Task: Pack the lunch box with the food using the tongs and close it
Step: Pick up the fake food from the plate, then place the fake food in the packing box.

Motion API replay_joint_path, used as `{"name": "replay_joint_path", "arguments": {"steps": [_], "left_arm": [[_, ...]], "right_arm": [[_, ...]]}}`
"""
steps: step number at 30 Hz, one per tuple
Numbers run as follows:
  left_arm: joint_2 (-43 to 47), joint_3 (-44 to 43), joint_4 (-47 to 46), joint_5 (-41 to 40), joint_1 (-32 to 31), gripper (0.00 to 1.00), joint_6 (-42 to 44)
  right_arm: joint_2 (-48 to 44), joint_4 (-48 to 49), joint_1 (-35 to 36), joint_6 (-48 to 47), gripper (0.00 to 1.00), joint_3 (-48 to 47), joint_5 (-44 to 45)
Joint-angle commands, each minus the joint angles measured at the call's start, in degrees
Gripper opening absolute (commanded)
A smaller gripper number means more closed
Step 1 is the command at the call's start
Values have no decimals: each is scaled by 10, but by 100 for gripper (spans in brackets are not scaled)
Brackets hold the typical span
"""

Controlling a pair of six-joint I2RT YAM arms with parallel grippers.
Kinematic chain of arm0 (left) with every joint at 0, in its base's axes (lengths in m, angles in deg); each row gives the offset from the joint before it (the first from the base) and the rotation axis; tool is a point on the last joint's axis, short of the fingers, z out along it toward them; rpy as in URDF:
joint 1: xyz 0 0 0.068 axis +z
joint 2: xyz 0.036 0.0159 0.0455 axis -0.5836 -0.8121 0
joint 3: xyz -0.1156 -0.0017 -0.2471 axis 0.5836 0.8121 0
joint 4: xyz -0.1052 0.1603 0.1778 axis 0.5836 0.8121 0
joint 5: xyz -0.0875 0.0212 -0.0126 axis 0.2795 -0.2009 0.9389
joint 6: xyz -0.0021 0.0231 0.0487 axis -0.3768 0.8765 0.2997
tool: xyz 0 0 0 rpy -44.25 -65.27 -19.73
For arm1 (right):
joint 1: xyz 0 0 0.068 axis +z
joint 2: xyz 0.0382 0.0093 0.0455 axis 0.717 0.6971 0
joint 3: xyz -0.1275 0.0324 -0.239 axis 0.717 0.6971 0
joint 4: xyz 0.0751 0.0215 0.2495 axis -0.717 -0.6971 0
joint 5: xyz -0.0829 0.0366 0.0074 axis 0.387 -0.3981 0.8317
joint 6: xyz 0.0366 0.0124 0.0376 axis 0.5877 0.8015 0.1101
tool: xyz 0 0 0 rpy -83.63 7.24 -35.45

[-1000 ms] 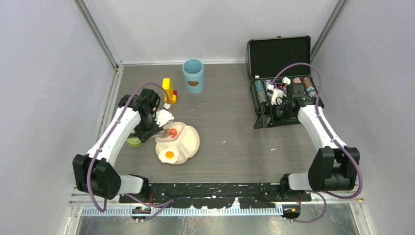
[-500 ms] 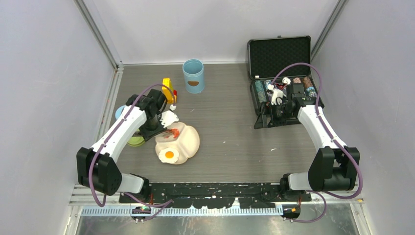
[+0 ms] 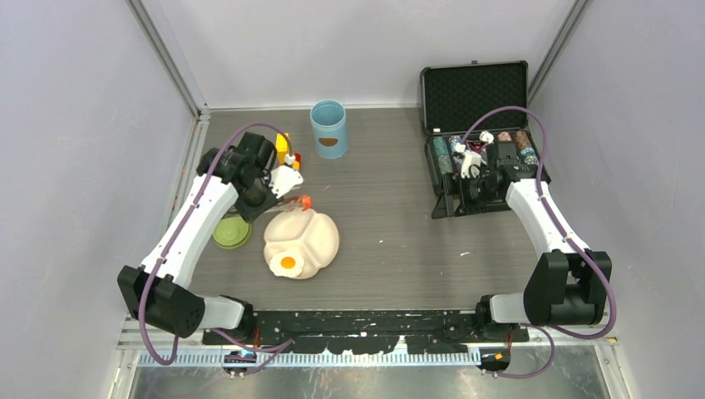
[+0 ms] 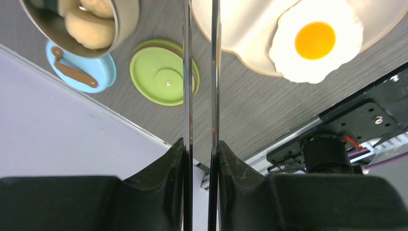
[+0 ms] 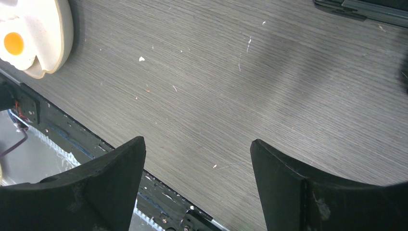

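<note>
My left gripper [image 3: 281, 184] [image 4: 200, 144] is shut on the silver tongs [image 4: 187, 72], whose two arms run nearly parallel between the fingers. In the top view a red sausage [image 3: 304, 200] sits at the tongs' tips, above the back edge of the cream plate [image 3: 320, 241]. A fried egg [image 3: 288, 263] [image 4: 315, 41] lies on the plate. The light-blue canister [image 3: 328, 129] stands open at the back. A steel bowl [image 4: 122, 19] holds beige buns, next to the blue lid [image 4: 96, 79] and the green lid [image 3: 231, 232] [image 4: 159, 72]. My right gripper [image 3: 470, 162] [image 5: 197, 144] hangs open with nothing in it.
A black foam-lined case [image 3: 474, 96] lies open at the back right, with small items in its lower half beneath my right arm. Yellow and red blocks [image 3: 285, 148] stand left of the canister. Grey walls close in both sides.
My left gripper has lifted the tongs and the red sausage off the plate, toward the back and slightly right. The right arm has not moved.
</note>
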Motion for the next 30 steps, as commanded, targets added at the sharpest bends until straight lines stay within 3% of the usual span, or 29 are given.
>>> {"name": "replay_joint_path", "arguments": {"steps": [1, 9, 14, 21, 27, 30], "left_arm": [[9, -63, 5, 47, -3, 9, -31], [-62, -177, -76, 78, -2, 8, -103], [-168, -314, -119, 60, -1, 9, -126], [-317, -500, -103, 46, -1, 11, -140], [-379, -542, -110, 36, 1, 14, -142], [-391, -543, -114, 32, 1, 21, -144]], "right_arm": [[-23, 2, 2, -2, 84, -20, -2], [-25, 9, 2, 2, 84, -22, 3], [-31, 23, 2, 11, 84, -20, 13], [-34, 35, -20, 24, 85, -37, 26], [-19, 36, -50, 28, 85, -47, 21], [-17, 44, -55, 32, 85, -40, 18]]}}
